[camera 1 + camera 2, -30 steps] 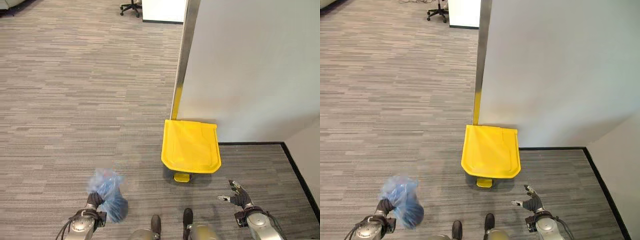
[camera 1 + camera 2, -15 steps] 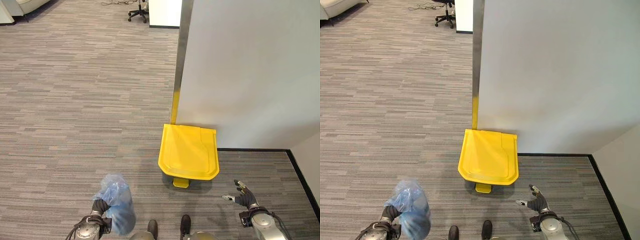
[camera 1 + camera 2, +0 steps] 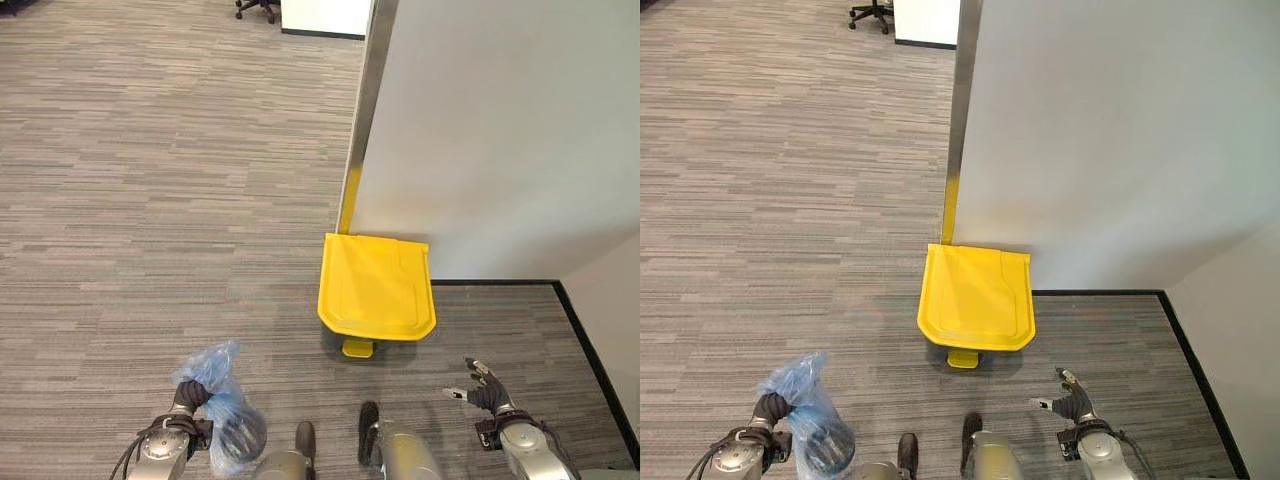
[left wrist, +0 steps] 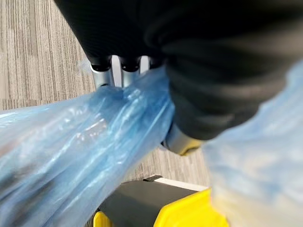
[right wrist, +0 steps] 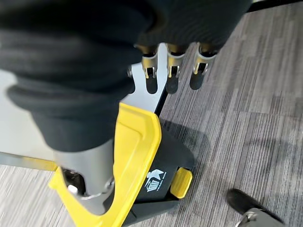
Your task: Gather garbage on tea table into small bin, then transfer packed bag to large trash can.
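A large trash can with a shut yellow lid (image 3: 376, 286) and a yellow foot pedal (image 3: 357, 348) stands on the carpet against the white wall. My left hand (image 3: 186, 398) at the lower left is shut on the neck of a packed blue plastic bag (image 3: 228, 420), which hangs beside it. In the left wrist view the blue plastic bag (image 4: 90, 142) runs through my curled fingers (image 4: 102, 75). My right hand (image 3: 478, 388) is open at the lower right, right of the can, holding nothing. The right wrist view shows its straight fingers (image 5: 173, 71) above the can's lid (image 5: 137, 142).
A white wall panel (image 3: 500, 140) with a metal edge strip (image 3: 362, 110) rises behind the can. A black baseboard (image 3: 590, 350) marks the corner at the right. Grey carpet spreads to the left, with an office chair base (image 3: 255, 8) far back.
The view has shifted slightly. The blue bag has swung lower beside my left hand. My right hand stays open in about the same place.
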